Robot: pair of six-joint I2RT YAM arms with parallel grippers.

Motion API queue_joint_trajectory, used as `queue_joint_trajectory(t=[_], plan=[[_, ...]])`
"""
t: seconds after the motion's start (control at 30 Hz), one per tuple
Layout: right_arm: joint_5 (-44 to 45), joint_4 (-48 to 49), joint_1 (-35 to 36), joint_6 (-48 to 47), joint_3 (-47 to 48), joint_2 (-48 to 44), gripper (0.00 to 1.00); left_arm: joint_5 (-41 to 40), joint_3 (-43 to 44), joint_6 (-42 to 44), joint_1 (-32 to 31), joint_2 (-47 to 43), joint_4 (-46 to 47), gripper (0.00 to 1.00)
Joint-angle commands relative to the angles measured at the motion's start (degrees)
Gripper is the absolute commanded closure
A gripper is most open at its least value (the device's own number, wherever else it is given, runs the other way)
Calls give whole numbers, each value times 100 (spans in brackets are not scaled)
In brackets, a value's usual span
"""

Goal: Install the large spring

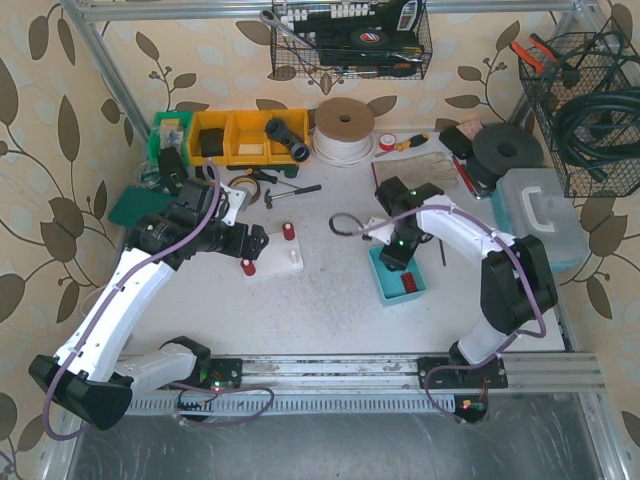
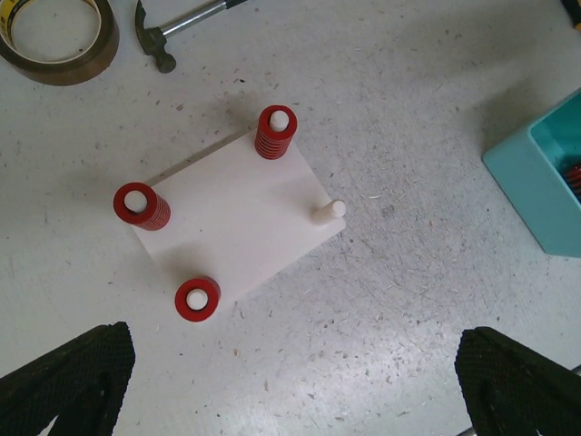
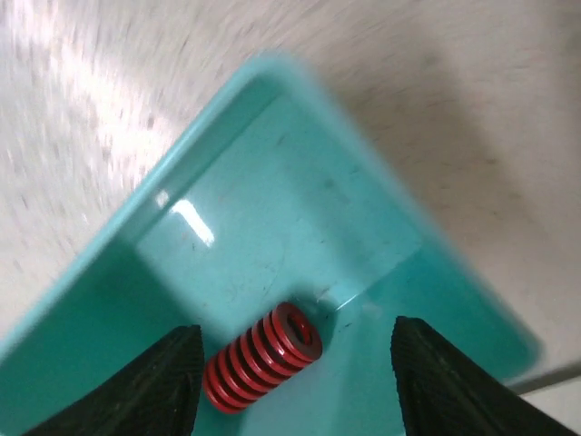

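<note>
Black ribbed pads [image 3: 154, 391] of R gripper [image 3: 292, 372] fill the bottom corners of the right wrist view, spread wide, nothing pinched. Btwn them lies the large spring [image 3: 261, 357]: red, glossy, thick close-wound coils, a short cylinder w/ a hollow end. It's on its side on the floor of a teal plastic bin [image 3: 272, 173]. Bin walls are smooth & shiny w/ a streak of glare; view is a bit blurred. Can't tell if the near pad touches the coil's low end.

L gripper [image 2: 290, 391] is also spread wide, dark textured fingers at both lower corners of its view. It hangs over bare worktop [image 2: 408, 300], which is pale grey, speckled & scratched. Beyond it sits a white base plate [image 2: 236, 218]: flat, rectangular, matte, w/ four upright white pegs at the corners. Three pegs carry red coil springs [image 2: 275, 132]. The fourth peg [image 2: 327, 211], on the bin side, is bare. Farther off lie a hammer [image 2: 186, 23] w/ a metal head and a brown tape roll [image 2: 54, 36].

Top view: plate & bin sit apart, side by side mid-worktop. At the back are yellow parts trays [image 1: 240, 135] and a spool of white cord [image 1: 343, 130].
</note>
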Motion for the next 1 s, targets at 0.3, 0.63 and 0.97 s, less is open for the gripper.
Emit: queue_joint_trajectory(t=[0.3, 0.63, 0.97], plan=[[373, -781, 344, 5542, 780, -105, 64, 86, 88, 34, 21, -83, 35, 2], [1061, -513, 431, 6371, -351, -419, 65, 130, 221, 18, 19, -69, -21, 2], [1191, -85, 468, 6466, -588, 84, 63, 131, 329, -83, 20, -41, -28, 3]])
